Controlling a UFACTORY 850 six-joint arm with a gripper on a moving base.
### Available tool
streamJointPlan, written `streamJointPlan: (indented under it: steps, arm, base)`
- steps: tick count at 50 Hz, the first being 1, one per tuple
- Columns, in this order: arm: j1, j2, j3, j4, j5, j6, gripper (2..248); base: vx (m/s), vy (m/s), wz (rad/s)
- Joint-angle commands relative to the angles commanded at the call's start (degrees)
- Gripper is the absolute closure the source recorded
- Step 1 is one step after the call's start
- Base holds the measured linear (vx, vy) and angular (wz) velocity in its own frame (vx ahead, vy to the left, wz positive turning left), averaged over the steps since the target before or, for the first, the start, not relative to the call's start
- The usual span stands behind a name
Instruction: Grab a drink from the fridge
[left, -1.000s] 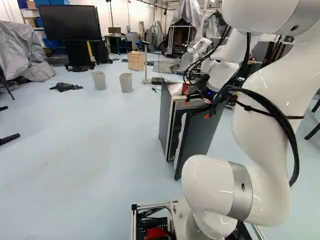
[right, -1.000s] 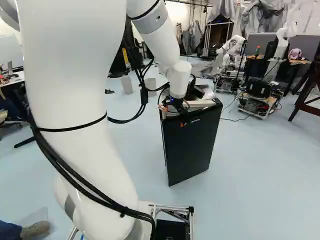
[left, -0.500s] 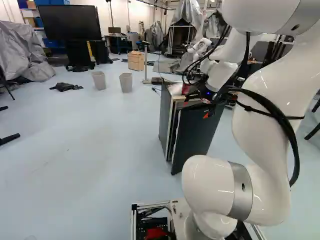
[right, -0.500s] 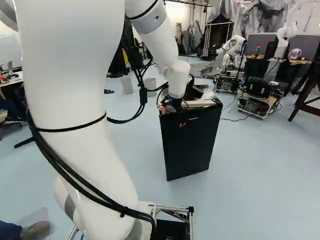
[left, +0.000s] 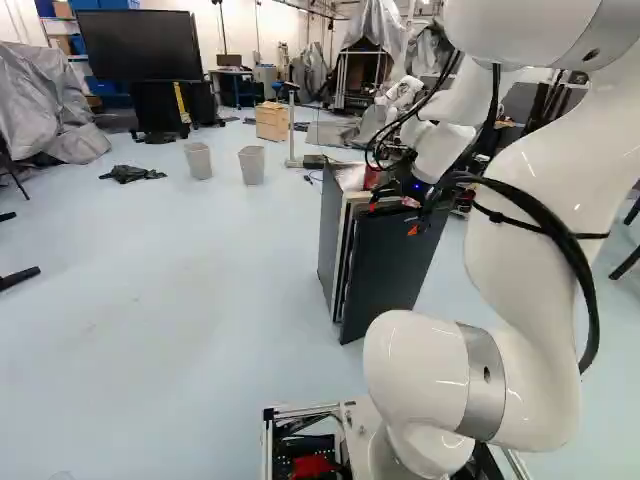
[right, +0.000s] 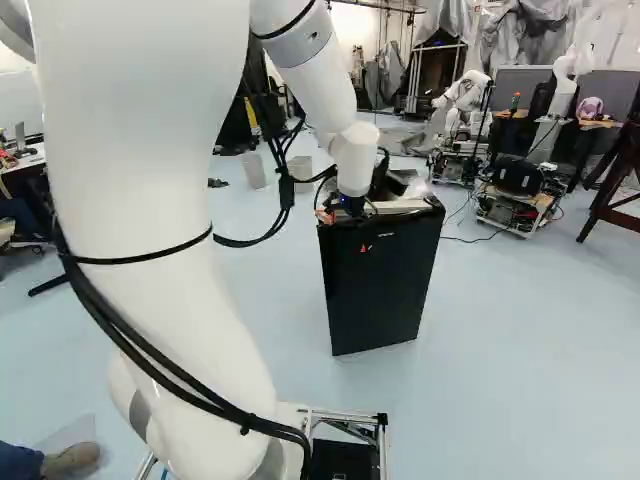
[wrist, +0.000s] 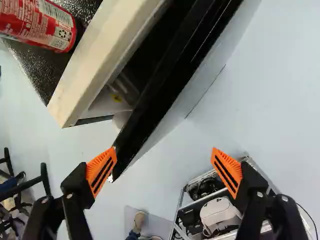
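In the left base view my gripper (left: 393, 218) is at the top of the small dark fridge (left: 333, 235), by its door (left: 385, 275), which stands slightly ajar. The wrist view shows the gripper (wrist: 164, 154) open, nothing held. One orange fingertip (wrist: 101, 169) is at the door's free corner, apparently touching it; the other stands off on the door's outer side. Through the narrow gap, a clear item with a yellow spot (wrist: 117, 97) shows inside, too little to identify. A red can (wrist: 42, 25) stands on the fridge's top. Most of the inside is hidden.
Two grey bins (left: 252, 165) and a wooden box (left: 271, 121) stand beyond the fridge at its left. Another robot (right: 466, 98) stands at the back right, near a wheeled cart (right: 520, 190). A person's shoe (right: 72, 459) is beside the base.
The fridge door has swung closer to the body, narrowing the gap. My gripper has stayed in place with its fingers still apart. The base has not moved.
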Motion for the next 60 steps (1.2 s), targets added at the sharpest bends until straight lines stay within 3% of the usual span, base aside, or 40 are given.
streamJointPlan:
  steps: [13, 35, 49, 60]
  arm:
    - [-0.8, 2.8, 3.2, -3.5, 5.8, 0.0, 3]
    - [-1.1, 8.1, 9.9, -15.7, 14.4, 0.0, 3]
    - [-1.0, 9.0, 13.2, -24.0, 19.4, 0.0, 3]
    - [-1.0, 7.5, 13.5, -30.6, 23.4, 0.0, 3]
  base:
    - [0.000, 0.000, 0.000]
    - [0.000, 0.000, 0.000]
    - [0.000, 0.000, 0.000]
    - [0.000, 0.000, 0.000]
